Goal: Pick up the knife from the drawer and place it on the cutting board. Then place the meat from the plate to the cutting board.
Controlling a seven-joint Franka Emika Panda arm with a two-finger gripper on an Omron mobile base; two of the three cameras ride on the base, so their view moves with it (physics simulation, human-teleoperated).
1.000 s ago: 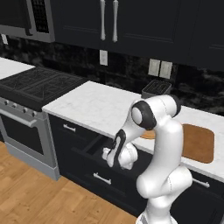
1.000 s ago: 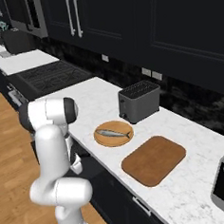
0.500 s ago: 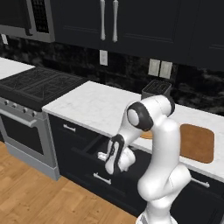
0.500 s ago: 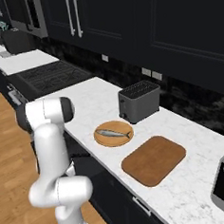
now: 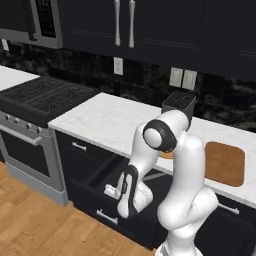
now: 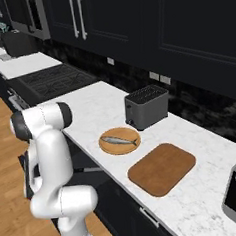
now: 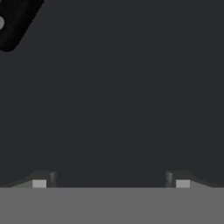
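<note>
The arm was bent down into the open drawer, evidently because the knife lay inside it. In the hand view the gripper looked down at the drawer's dark floor with its fingertips set wide apart and nothing between them. A dark rounded handle-like shape, judged to be the knife, lay at the top left corner of that view, well apart from the tips, so the hand was not yet over it.

On the counter, the cutting board lay bare near the front edge. The plate sat just beside it, toward the stove, and carried the meat, a fish, waiting for the second step.
</note>
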